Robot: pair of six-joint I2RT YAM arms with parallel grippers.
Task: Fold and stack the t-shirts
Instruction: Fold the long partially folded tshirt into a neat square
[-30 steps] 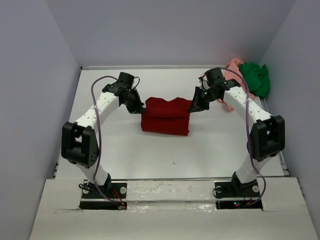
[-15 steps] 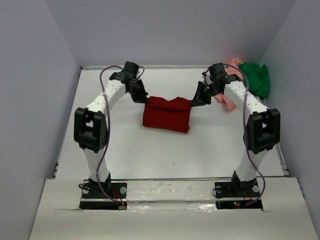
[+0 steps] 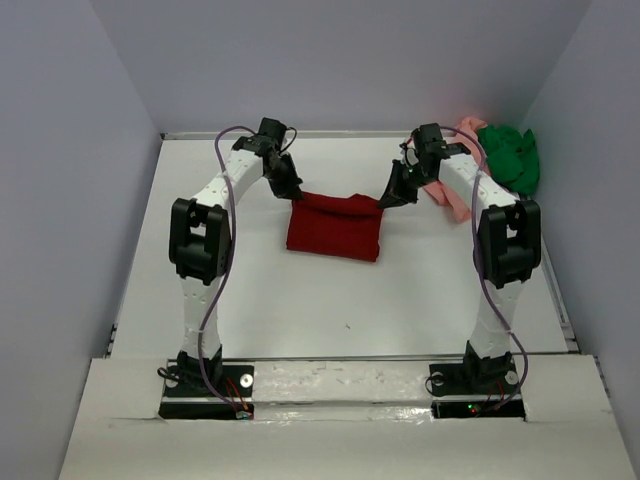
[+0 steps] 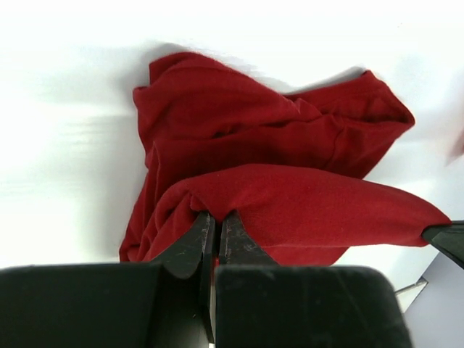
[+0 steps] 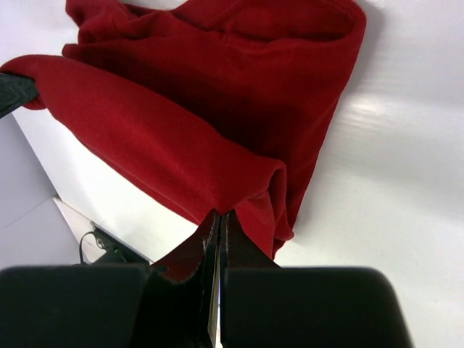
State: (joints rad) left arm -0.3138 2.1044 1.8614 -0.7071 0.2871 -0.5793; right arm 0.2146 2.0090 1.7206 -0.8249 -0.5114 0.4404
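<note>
The dark red t-shirt (image 3: 333,228) lies partly folded in the middle of the white table (image 3: 330,290). Its far edge is lifted between my two grippers. My left gripper (image 3: 290,192) is shut on the shirt's far left corner, and in the left wrist view its jaws (image 4: 214,216) pinch the red cloth (image 4: 290,145). On the far right corner my right gripper (image 3: 389,196) is shut, its jaws (image 5: 218,214) closed on the fabric (image 5: 203,109). The salmon pink t-shirt (image 3: 452,190) and the bright green t-shirt (image 3: 510,155) lie bunched at the back right.
Grey walls (image 3: 80,150) close in the table on the left, back and right. Both arm bases (image 3: 205,380) sit at the near edge. The pink and green shirts lie close behind my right arm (image 3: 500,240).
Both grippers have moved toward the back of the table, carrying the red shirt's edge with them. Both arms now stand more upright and stretched out.
</note>
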